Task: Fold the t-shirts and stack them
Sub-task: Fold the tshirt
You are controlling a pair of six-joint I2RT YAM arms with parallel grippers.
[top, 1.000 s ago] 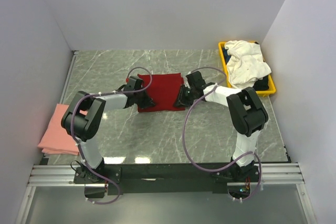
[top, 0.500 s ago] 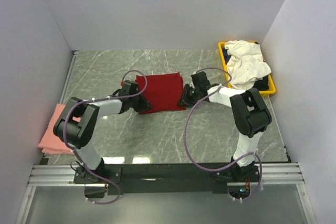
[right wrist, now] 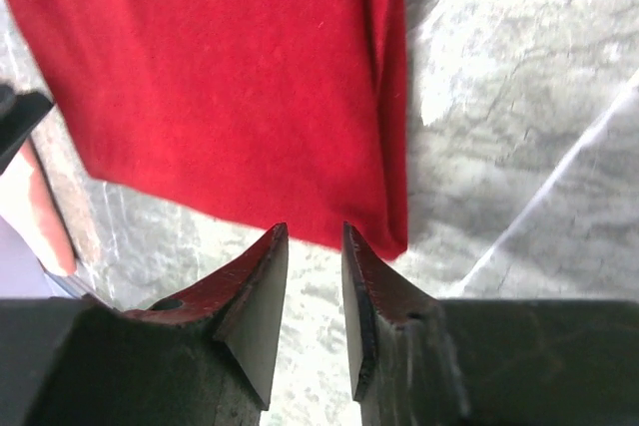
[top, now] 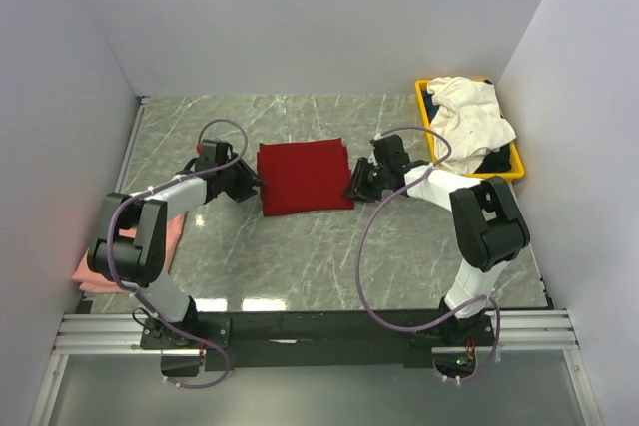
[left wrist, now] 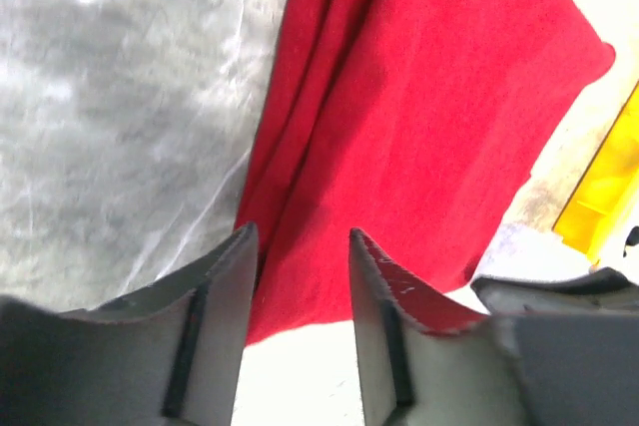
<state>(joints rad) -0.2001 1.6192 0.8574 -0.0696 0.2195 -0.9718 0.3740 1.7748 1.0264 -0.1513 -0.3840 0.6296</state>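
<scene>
A folded salmon-pink t-shirt (top: 92, 268) lies at the left edge of the grey marble tabletop (top: 300, 256), towards the near-left corner. The left arm's elbow passes over it and hides part of it.

The left claw (top: 250, 185) sits low at the left edge of the dark red t-shirt (top: 303, 177), its arm's purple cable (top: 215, 127) looping above it. From the left wrist its fingers (left wrist: 235, 276) stand apart with nothing pinched between them. The red cloth shows between the fingers and past their tips, and its left edge shows several stacked folds.

The dark red t-shirt lies flat in the middle of the tabletop, folded to a rough rectangle, well apart from the other two shirts.

The right claw (top: 354, 190) is at the shirt's near-right corner. The right wrist view shows its fingers (right wrist: 262, 276) narrowly parted, holding nothing, with bare marble in the gap and the cloth's near edge just beyond the tips.

A yellow plastic bin (top: 423, 112) stands in the far-right corner against the right edge. A crumpled white t-shirt (top: 467, 117) is heaped on it and spills over its rim. Something dark (top: 496, 160) lies under the shirt, too hidden to name.
</scene>
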